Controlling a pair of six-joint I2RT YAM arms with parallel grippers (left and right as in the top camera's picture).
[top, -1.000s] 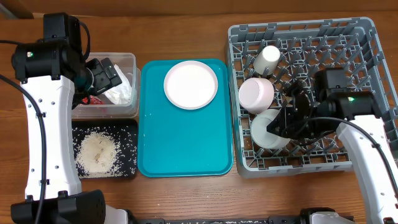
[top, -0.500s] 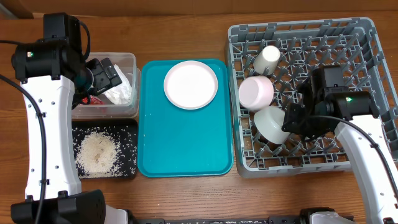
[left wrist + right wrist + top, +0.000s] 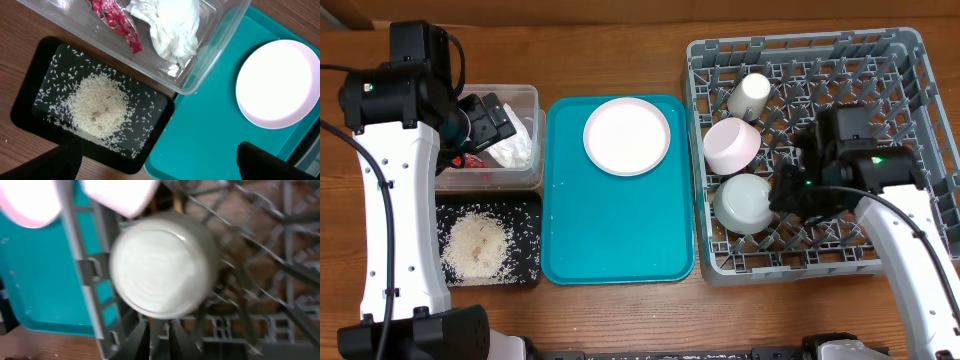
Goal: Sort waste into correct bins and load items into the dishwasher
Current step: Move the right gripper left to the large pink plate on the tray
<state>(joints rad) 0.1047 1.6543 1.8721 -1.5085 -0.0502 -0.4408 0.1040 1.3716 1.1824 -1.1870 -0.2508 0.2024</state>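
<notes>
My right gripper (image 3: 782, 195) (image 3: 162, 330) is slightly open just beside the pale greenish-white bowl (image 3: 744, 203) (image 3: 162, 265), which lies in the grey dish rack (image 3: 910, 90). The pink bowl (image 3: 732, 146) (image 3: 120, 195) and the cream cup (image 3: 748, 95) also sit in the rack. The pale pink plate (image 3: 627, 136) (image 3: 277, 82) lies on the teal tray. My left gripper (image 3: 485, 120) (image 3: 160, 162) is open and empty above the clear tub (image 3: 520, 95), which holds the red wrapper (image 3: 117, 22) and the white napkin (image 3: 172, 25). The rice (image 3: 478, 245) (image 3: 97, 105) lies in the black tray (image 3: 525, 270). The chopsticks are not in view.
The teal serving tray (image 3: 610, 230) lies between the bins and the rack, with only the plate on it. The rack's right half has bare upright pegs. Wooden table shows around everything.
My right gripper has shifted the greenish-white bowl up and to the left in the rack and turned it over. The pink bowl has tipped slightly. The left arm has not moved.
</notes>
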